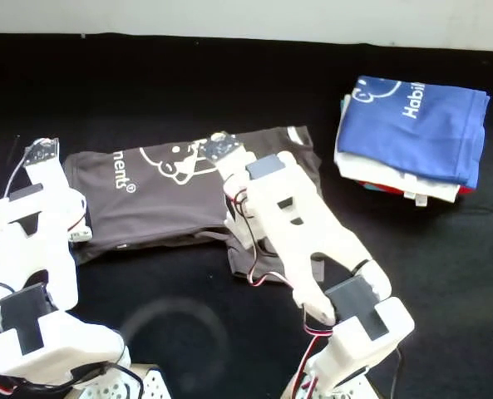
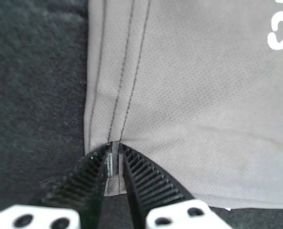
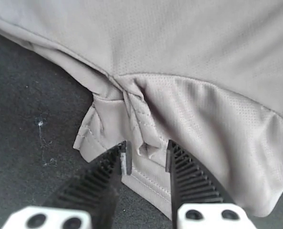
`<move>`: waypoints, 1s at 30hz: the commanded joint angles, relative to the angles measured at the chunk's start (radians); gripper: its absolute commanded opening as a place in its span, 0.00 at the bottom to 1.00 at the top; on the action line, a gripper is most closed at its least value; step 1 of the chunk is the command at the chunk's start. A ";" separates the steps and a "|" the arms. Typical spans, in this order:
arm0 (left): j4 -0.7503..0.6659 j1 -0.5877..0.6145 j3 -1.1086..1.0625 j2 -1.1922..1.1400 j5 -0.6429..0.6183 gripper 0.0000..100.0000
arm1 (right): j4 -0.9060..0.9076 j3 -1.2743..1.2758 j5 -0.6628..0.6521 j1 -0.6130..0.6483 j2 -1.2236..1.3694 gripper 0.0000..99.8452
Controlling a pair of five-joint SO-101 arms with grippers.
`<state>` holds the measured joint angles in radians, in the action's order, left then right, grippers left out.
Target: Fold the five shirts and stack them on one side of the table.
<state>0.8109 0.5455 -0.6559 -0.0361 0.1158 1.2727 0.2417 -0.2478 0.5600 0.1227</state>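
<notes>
Black cloth covers your table [image 1: 188, 75] all the way back to a pale wall [image 1: 229, 17]. Nearest you, your left gripper [image 2: 113, 149] is clamped on a corner of the grey shirt [image 1: 146, 208], with the stitched hem pinched between its ridged jaws at the shirt's left end. Your right gripper [image 3: 146, 149] sits at the shirt's near edge, toward its right end. Its jaws stand apart, straddling a puckered fold of hemmed cloth, and have not closed on it. The shirt lies across the middle of the table, spread sideways between the two grippers with its print facing up. A loose flap trails toward you by the right gripper. Beyond it, well apart at the far right, sits the stack [image 1: 408, 141] of folded shirts. It has a blue one on top, white beneath and a sliver of red at the bottom edge. You cannot count from here how many lie in it.
</notes>
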 commanded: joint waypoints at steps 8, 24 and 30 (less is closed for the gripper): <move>-0.020 -0.012 -0.002 -0.001 -0.006 0.01 | 0.012 -0.073 -0.006 -0.001 0.076 0.07; -0.020 -0.012 -0.002 -0.001 -0.006 0.01 | 0.191 -0.122 -0.020 -0.008 -0.054 0.01; -0.020 -0.012 -0.002 -0.001 -0.006 0.01 | 0.154 -0.005 -0.068 0.002 -0.073 0.01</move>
<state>0.8109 0.5439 -0.6559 -0.0361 0.1158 1.4477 0.1972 -0.3000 0.5600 0.0967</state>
